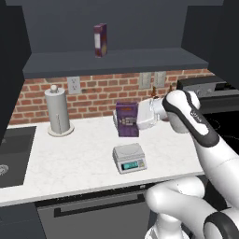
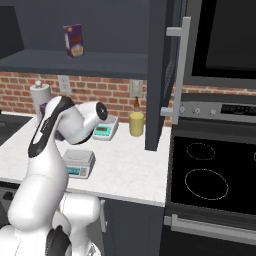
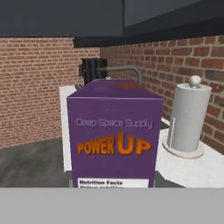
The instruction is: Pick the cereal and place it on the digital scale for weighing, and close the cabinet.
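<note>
Over desk point(image 1: 70, 154), left base view: cereal box point(image 1: 127, 119) upright, behind digital scale point(image 1: 130, 158), end effector point(image 1: 140, 117) clamped on its side. Right base view: scale point(image 2: 78, 162) below arm. Hand view: box point(image 3: 114, 133) close; likely light, crushable cardboard, so hold flat side panels.

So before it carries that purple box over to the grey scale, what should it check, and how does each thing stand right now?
1. Tool shut on the cereal: ok, the hand is pressed against the box, with a finger showing against its side.
2. Cereal upright: ok.
3. Cereal lifted clear of the counter: cannot tell.
4. Digital scale platform free: ok, nothing lies on it.
5. Path from box to scale free: ok, only bare counter lies between them.
6. Cabinet closed: not ok, its door stands open.
</note>
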Motion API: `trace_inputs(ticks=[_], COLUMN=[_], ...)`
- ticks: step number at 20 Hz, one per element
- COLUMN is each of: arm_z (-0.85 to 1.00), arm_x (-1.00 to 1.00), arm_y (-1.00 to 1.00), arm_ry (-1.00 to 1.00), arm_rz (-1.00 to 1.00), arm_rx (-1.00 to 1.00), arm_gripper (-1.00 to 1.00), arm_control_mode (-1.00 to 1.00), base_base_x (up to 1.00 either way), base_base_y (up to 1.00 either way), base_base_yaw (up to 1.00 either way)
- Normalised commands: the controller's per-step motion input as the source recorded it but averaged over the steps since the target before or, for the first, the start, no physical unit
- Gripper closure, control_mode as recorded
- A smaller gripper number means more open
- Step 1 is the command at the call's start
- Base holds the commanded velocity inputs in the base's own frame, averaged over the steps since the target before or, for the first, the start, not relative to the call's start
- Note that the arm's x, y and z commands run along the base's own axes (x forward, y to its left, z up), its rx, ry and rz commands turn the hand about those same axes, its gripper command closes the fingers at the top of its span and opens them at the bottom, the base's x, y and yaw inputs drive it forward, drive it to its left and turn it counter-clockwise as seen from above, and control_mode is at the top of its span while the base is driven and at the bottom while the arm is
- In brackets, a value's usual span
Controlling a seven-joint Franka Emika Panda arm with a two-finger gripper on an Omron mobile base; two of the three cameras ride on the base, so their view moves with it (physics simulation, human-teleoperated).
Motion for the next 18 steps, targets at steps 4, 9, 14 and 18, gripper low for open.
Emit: trace_inputs(ticks=[4,9,14,18], arm_z=[-0.47,-0.4,-0.26,-0.27], arm_x=[0.2,0.16,0.01,0.02], arm_y=[-0.12,-0.14,-0.36,-0.1], arm_ry=[0.0,0.0,0.0,0.0], arm_rz=[0.1,0.1,0.06,0.03], arm_rx=[0.0,0.0,0.0,0.0], arm_gripper=[1.0,1.0,1.0,1.0], arm_control_mode=[-1.0,-1.0,-1.0,-1.0], base_base_x=[0.0,0.0,0.0,0.0], base_base_y=[0.0,0.0,0.0,0.0], base_base_yaw=[0.0,0.0,0.0,0.0])
